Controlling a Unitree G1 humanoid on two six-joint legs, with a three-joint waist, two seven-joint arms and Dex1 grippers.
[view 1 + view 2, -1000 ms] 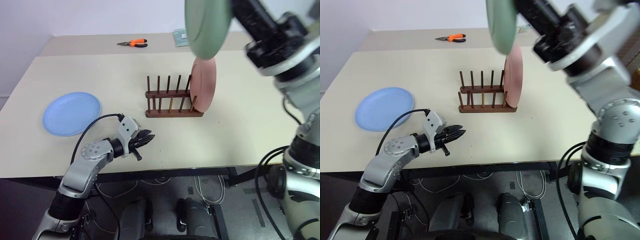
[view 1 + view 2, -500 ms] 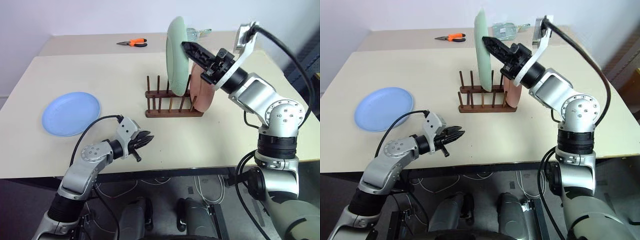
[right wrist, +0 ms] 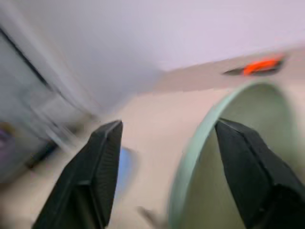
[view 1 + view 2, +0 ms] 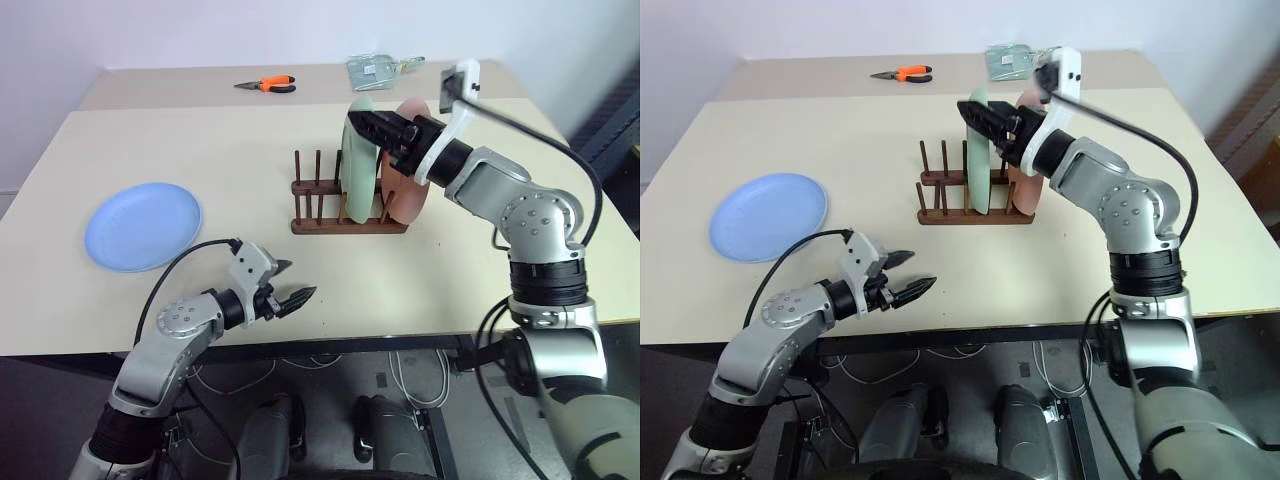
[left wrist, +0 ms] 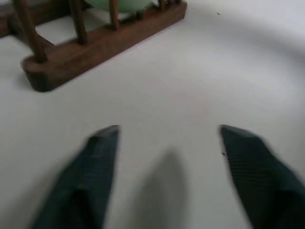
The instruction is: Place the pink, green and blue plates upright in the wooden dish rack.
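A: Starting nearest the robot, what was the left gripper (image 4: 292, 290) doing?

B: It hung low over the near edge of the cream table (image 4: 200, 140), its two black fingers spread wide with nothing between them.

A: And the blue plate (image 4: 142, 226)?

B: It lay flat on the table, well to the left of the wooden dish rack (image 4: 345, 209). It looked matte, round and shallow with a raised rim. I judged it light and stiff, probably a bit slick, so the rim would be the place to pinch it, with one finger slipped under the edge.

A: The rack itself?

B: Dark brown wood, two base rails with rows of thin upright pegs. The green plate (image 4: 357, 163) stood on edge between pegs near the middle, and the pink plate (image 4: 411, 161) stood upright in the end slot just beyond it.

A: Did the right gripper (image 4: 973, 112) have the green plate?

B: Its fingers straddled the top rim, but they stood apart from it in the wrist view, so I judged the plate let go and resting in the rack.

A: Anything farther back?

B: Orange-handled pliers (image 4: 267, 86) and a clear packet (image 4: 371, 69) lay at the far side.
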